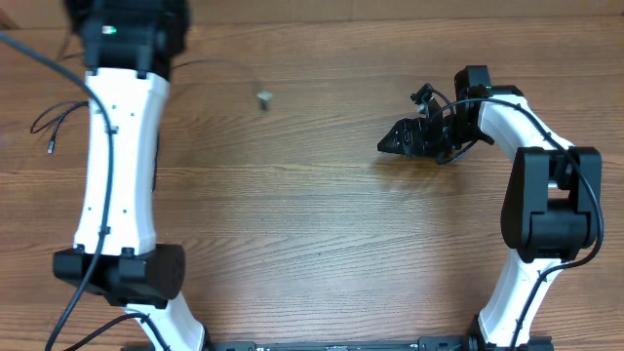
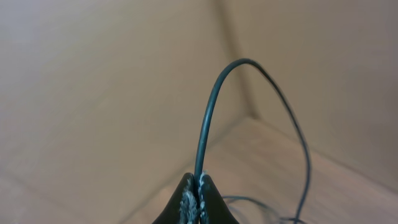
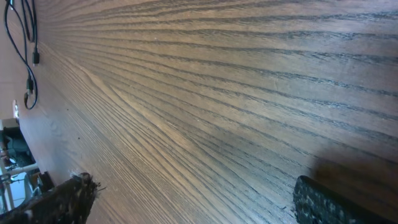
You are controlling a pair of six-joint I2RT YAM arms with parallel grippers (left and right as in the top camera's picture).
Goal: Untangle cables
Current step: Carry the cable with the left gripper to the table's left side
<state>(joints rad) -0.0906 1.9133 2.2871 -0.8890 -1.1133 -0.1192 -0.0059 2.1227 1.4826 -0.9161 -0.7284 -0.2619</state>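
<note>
In the left wrist view my left gripper (image 2: pixel 199 190) is shut on a thin black cable (image 2: pixel 205 124), which arches up from the fingertips and drops away to the right. From overhead, the left arm's wrist hides that gripper at the top left. A loose black cable loop (image 1: pixel 58 115) with a small plug end (image 1: pixel 49 148) lies left of the arm. A faint strand runs right to a silver-tipped plug (image 1: pixel 264 97). My right gripper (image 1: pixel 388 144) rests open low over the wood at the right, far from the cables, nothing between its fingers (image 3: pixel 323 202).
The wooden table (image 1: pixel 312 214) fills the view. The left arm (image 1: pixel 122 166) stretches along the left side and the right arm (image 1: pixel 546 205) stands at the right edge. More cable strands (image 3: pixel 25 50) show at the far left of the right wrist view.
</note>
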